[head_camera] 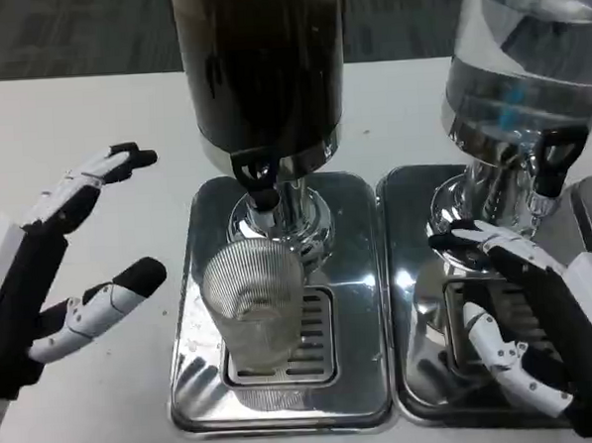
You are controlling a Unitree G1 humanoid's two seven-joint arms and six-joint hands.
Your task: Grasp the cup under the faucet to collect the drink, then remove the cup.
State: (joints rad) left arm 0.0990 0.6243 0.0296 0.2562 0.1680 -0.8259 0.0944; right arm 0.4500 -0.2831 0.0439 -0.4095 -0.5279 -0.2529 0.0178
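White table [106, 390], ribbed cup [254, 308] under faucet [258, 184], apparently apart from left fingers [116, 295]

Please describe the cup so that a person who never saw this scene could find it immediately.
Find the dark dispenser on the left steel tray. Below its black faucet, on the drain grille, stands the cup: clear, ribbed, the only glass there.

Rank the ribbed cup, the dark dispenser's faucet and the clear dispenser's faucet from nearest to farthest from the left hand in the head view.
1. Ribbed cup, on the left drip tray, just right of the left hand.
2. Dark dispenser's faucet, above the cup.
3. Clear dispenser's faucet, far right.
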